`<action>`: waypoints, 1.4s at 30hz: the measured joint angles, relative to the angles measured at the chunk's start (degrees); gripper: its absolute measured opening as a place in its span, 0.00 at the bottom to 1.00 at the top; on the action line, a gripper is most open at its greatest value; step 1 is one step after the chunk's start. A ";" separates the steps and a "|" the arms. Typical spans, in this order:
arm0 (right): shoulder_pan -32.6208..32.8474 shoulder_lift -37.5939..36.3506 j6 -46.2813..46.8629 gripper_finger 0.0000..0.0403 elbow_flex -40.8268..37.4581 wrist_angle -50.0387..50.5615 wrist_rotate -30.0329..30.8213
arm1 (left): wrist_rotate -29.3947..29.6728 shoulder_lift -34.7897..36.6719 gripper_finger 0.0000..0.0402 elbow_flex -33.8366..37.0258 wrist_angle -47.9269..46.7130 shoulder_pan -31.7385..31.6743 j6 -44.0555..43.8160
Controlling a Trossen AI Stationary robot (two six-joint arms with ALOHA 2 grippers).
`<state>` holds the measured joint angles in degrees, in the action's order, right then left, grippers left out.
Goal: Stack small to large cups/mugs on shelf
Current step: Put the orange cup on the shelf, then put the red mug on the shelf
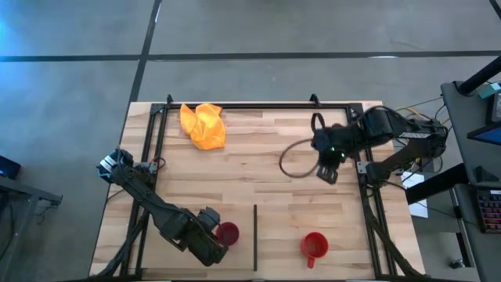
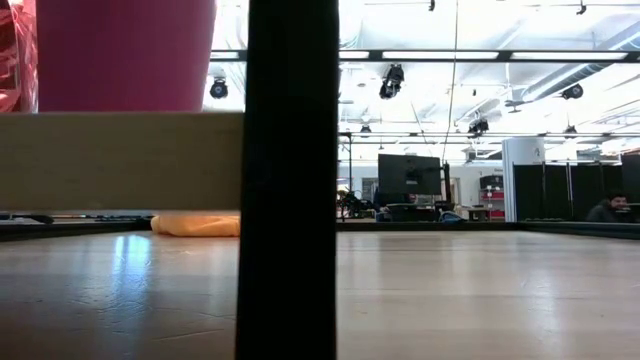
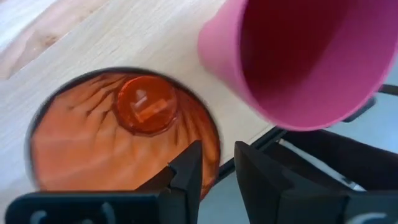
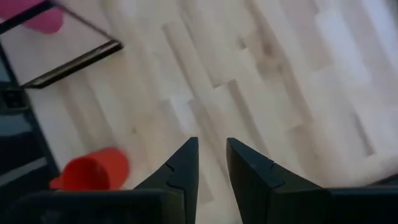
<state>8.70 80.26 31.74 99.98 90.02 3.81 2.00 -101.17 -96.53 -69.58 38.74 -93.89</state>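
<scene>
The red mug (image 1: 314, 245), handled, sits low and right of centre. The ribbed orange tumbler (image 3: 124, 134) and glossy magenta cup (image 3: 298, 56) sit lower left by the left gripper (image 3: 216, 171), fingers narrow, empty. The right gripper (image 4: 211, 163) hovers upper right, fingers narrow.

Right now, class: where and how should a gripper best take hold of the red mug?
Probably by the rim, coming from above: the red mug stands upright and alone on the wood, mouth open upward, handle toward the table's near edge. Close the jaws across the wall, away from the handle.

magenta cup (image 2: 125, 55): top cut off, low view | orange tumbler (image 3: 124, 140): blurred, partly hidden behind left fingers (image 3: 186, 171)
</scene>
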 joint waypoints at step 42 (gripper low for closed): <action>29.42 -0.23 41.09 0.19 -36.67 -38.19 -10.23 | 4.54 6.71 0.20 -2.26 -3.94 -1.55 5.26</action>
<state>38.13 80.03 72.83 63.31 51.82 -6.42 6.55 -94.46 -98.78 -73.52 37.19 -88.63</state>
